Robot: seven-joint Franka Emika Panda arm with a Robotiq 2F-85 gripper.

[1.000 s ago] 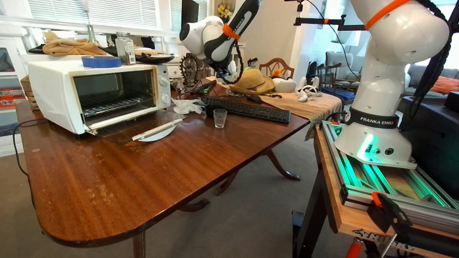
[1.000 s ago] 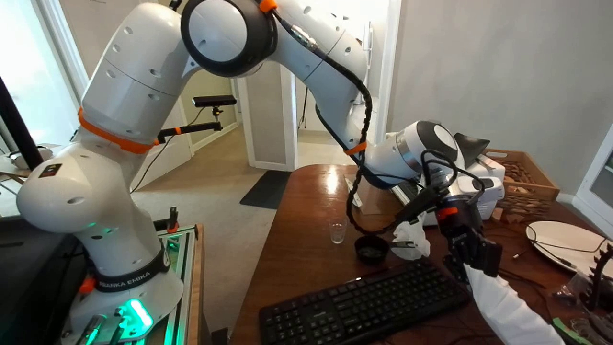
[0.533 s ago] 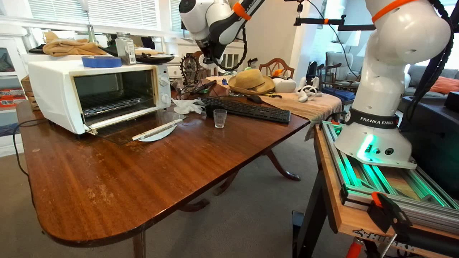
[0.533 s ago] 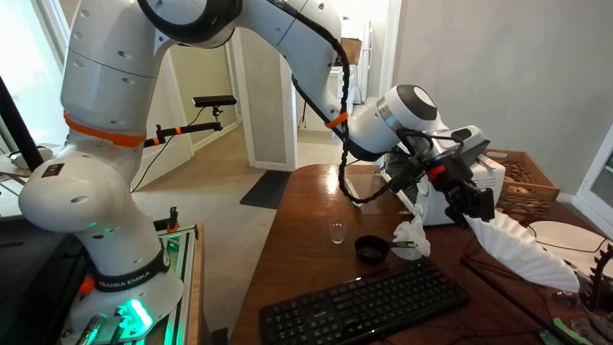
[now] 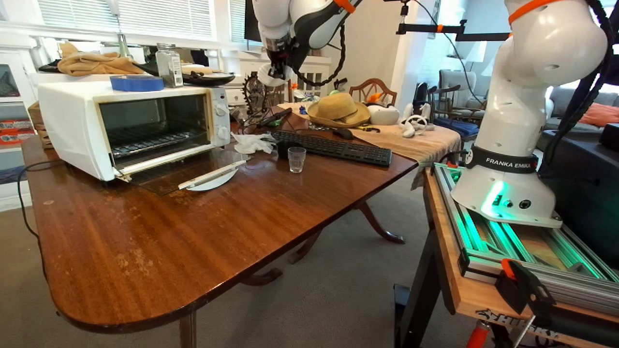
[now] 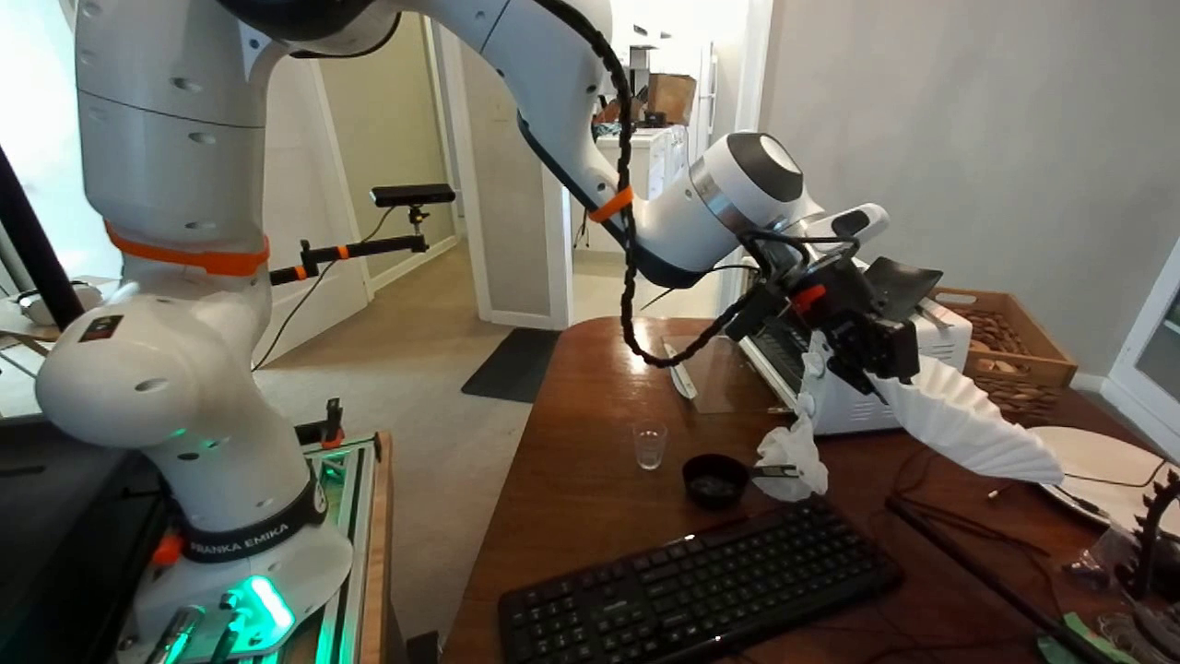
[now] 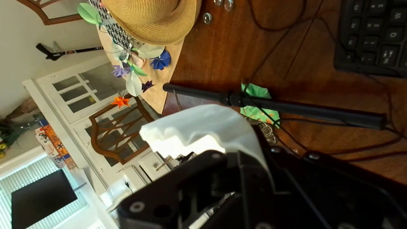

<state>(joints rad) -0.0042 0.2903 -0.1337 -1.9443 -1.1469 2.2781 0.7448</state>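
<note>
Gripper (image 7: 240, 156) is clamped on the white pleated paper (image 7: 203, 124), which projects toward 10 o'clock in the wrist view and is suspended above the wooden table (image 7: 219, 57). Relative to the paper in that view, the black pole (image 7: 305, 109) lies at 3 o'clock and the keyboard (image 7: 376, 39) at 2 o'clock. Farther out, the straw hat (image 7: 157, 24) is at 11 o'clock and the dark screen (image 7: 43, 200) at 8 o'clock.

Wrist view: pleated paper (image 7: 210, 122) white; gripper (image 7: 249, 153) black. Straw hat (image 7: 152, 28) at 11 o'clock: tan, concentric weave lines. Star (image 7: 120, 101) at 9: orange. Keyboard (image 7: 378, 38) at 2: black, pale legends. Table (image 7: 232, 54): red-brown. In an exterior view, 10 o'clock: tape roll (image 5: 137, 83) blue.
</note>
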